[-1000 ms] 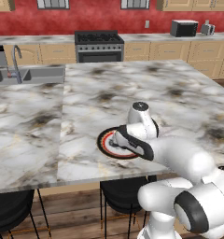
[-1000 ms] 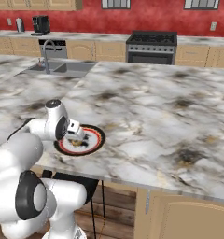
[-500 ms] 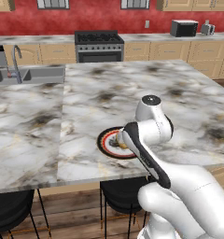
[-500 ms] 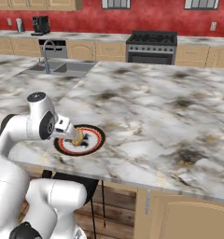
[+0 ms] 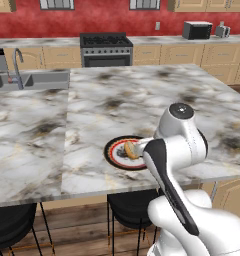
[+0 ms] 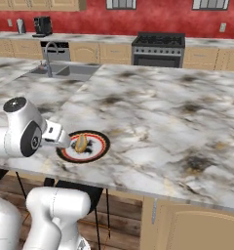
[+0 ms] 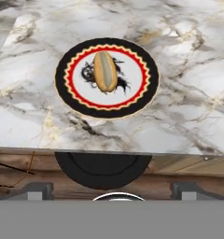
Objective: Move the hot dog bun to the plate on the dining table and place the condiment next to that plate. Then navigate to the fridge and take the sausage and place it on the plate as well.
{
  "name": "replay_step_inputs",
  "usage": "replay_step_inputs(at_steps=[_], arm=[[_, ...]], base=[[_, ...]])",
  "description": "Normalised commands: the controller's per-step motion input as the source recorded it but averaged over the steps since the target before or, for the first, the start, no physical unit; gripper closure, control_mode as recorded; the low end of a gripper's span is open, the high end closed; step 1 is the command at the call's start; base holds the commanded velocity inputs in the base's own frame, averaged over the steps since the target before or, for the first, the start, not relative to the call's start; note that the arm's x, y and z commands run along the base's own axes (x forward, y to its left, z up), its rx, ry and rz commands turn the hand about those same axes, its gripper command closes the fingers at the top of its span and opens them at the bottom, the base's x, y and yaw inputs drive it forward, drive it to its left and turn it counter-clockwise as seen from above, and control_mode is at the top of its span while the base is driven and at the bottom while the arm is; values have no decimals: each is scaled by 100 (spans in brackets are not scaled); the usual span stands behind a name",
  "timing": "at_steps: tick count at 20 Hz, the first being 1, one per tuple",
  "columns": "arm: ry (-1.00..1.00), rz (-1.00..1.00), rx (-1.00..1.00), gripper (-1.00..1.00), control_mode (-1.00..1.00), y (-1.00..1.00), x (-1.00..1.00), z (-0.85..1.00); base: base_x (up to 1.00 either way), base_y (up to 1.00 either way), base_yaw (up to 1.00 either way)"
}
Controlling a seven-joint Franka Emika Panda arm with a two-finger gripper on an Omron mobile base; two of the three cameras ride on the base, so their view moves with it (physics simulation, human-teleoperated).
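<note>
While the hot dog bun (image 7: 105, 71) lies lengthwise on the plate (image 7: 72, 101) ahead, the gripper (image 7: 107, 191) hangs wide open and empty.

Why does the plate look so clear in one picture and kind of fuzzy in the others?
Hand view: looks down onto the plate, so its rim pattern and the bun are sharp. Left base view: plate seen at a slant, partly hidden by the arm, bun soft-edged. Right base view: plate small and blurry. Lighting is flat everywhere, no glare, hardly any shadows.

The white arm (image 5: 174, 150) is folded high, its fingers (image 7: 38, 190) spread wide, holding nothing.
</note>
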Motion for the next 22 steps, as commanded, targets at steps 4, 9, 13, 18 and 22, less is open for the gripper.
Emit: replay_step_inputs(at_steps=[4, 9, 13, 18, 22], arm=[[-12, 0, 0, -100, -100, -9, -44, 19], [-9, 0, 0, -100, -100, -8, -31, 1], [0, 0, 0, -100, 100, 0, 0, 0], [0, 0, 0, -100, 100, 0, 0, 0], [0, 0, 0, -100, 100, 0, 0, 0]], base=[[0, 0, 0], [0, 0, 0], [-29, -39, -16], [-37, -99, -28], [-16, -100, -26]])
